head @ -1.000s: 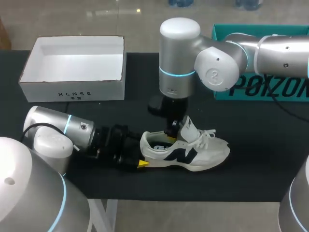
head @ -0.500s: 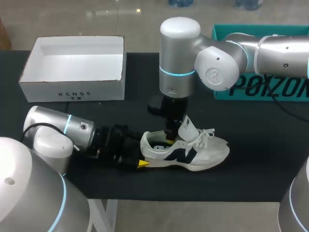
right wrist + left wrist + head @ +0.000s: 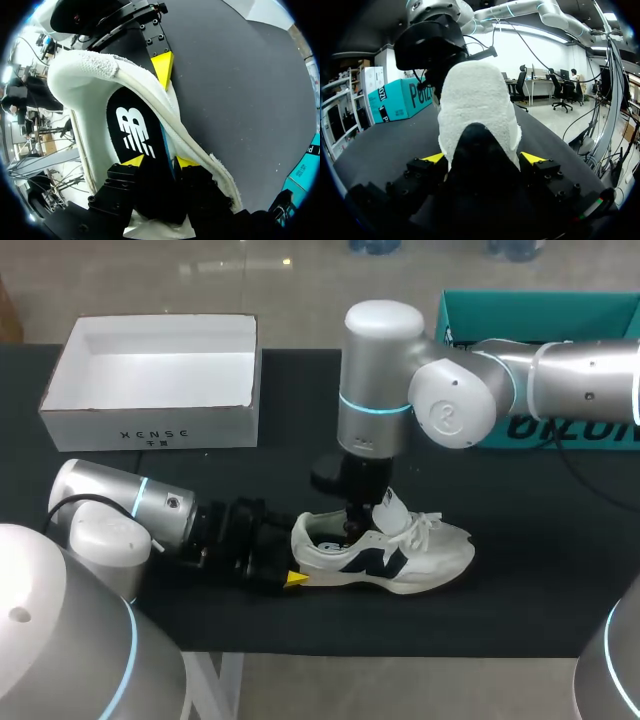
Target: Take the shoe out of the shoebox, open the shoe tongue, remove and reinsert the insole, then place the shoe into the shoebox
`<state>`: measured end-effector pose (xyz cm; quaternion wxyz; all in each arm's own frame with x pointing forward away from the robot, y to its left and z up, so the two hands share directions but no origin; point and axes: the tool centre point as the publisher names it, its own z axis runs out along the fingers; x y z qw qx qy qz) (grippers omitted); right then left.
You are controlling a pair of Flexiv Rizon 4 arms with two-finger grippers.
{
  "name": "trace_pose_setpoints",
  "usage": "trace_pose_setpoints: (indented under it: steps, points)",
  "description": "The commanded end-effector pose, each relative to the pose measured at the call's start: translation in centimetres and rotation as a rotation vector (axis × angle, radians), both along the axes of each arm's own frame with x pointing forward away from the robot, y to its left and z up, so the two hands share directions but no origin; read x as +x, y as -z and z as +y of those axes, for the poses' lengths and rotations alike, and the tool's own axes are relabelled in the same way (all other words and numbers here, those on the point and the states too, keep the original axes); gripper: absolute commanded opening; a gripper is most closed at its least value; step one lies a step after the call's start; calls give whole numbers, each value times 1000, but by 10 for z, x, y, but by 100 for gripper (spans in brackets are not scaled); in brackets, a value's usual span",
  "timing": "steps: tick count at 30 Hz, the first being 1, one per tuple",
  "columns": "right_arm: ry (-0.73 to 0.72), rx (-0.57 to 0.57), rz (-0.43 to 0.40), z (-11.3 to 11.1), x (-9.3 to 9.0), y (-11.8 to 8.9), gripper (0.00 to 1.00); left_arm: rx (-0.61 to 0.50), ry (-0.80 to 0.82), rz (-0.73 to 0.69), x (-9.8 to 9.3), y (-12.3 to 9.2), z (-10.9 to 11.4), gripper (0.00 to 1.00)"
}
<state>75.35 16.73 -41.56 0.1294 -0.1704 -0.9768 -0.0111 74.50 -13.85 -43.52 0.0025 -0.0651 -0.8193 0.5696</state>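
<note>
Both sets of jaws are closed on something. The left jaws are pressed on the heel of the white shoe (image 3: 385, 558) from two sides, so the shoe is held by them. In the left wrist view a yellow tip (image 3: 434, 158) is seen on each side of the fuzzy heel (image 3: 477, 105), and both are touching it. The left arm (image 3: 130, 505) is laid low over the table (image 3: 560, 580). The shoe is stood on its sole right ahead of the left jaws, with its toe pointed away from them.

The right jaws are pushed down into the shoe's opening from above by the right arm (image 3: 470, 400). In the right wrist view the black insole (image 3: 135, 130) is seen between the two yellow tips (image 3: 132, 160), and it looks pinched by them at its edge. Its blue side is shown next to the shoe's inner wall. One yellow tip of the left jaws (image 3: 162, 67) is seen ahead of the right jaws, against the outside of the heel.

The tongue (image 3: 392, 508) is stood up just beside the right jaws, and the loose laces (image 3: 430, 523) are spread past it toward the toe.

The white shoebox (image 3: 150, 390) is open and is set well apart from both jaws, behind the left arm. A teal box (image 3: 540, 320) is set behind the right arm.
</note>
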Motion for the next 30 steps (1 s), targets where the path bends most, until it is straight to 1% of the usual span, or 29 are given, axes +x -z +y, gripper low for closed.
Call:
trace_pose_setpoints:
  steps: [1,2,3,7,14,23,25,26,30]
  points:
    - [-15,5,37,5,-5,36,30,1,1,-2,0,6,-1,0]
    - [-19,8,44,5,-5,36,5,1,1,-2,0,6,-1,0]
    - [-22,9,53,5,-6,36,0,1,1,-2,0,6,-1,0]
    - [-55,14,97,3,-7,33,0,1,1,-2,0,6,-1,0]
    - [-63,19,108,-1,-4,25,0,1,1,-2,0,6,-1,0]
    - [-105,57,191,-2,3,17,0,1,1,-2,0,6,-1,0]
    - [-110,64,197,-3,4,15,0,1,1,-2,0,6,-1,0]
    - [-109,59,216,-3,4,14,0,1,1,-2,0,6,-1,0]
    - [-108,55,227,-2,5,8,0,1,1,-2,0,6,-1,0]
